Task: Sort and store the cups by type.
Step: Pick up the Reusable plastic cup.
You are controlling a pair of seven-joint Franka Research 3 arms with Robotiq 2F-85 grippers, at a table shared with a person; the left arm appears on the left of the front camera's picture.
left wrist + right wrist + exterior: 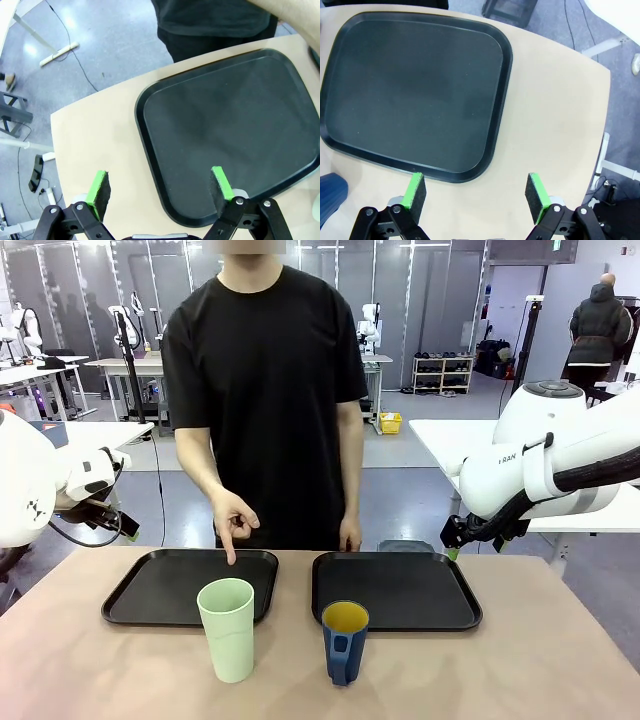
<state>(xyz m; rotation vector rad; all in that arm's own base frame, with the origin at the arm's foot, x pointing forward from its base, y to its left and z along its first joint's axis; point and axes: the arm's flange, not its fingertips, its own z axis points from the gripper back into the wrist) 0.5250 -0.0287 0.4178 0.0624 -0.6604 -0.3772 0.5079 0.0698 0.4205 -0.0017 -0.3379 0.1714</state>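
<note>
Two cups are standing upright on the desk (pixel 540 660), and everything is hinging on the left tray (pixel 150 592). The pale-green tumbler (pixel 227 628) is sitting just off that tray's near edge, toward its right corner, long axis straight up and open mouth facing the ceiling. The dark-blue mug (pixel 344 642) is standing farther right of the same corner, its handle turned toward the robot, and the right tray (pixel 400 590) is lying alongside. The person's hand (pixel 235 523) is pointing a finger down at the left tray's far edge, so I'm reading the tumbler as bound for it. The left fingers (pixel 100 187) are spread wide and holding nothing, hovering over the left tray's outer end, so the tumbler is lying across the tray from them, and this looks the nearer arm for it. The right fingers (pixel 415 187) are spread wide too, hanging empty well beyond the left tray, above the right tray's outer corner, and looking closer to the mug.
</note>
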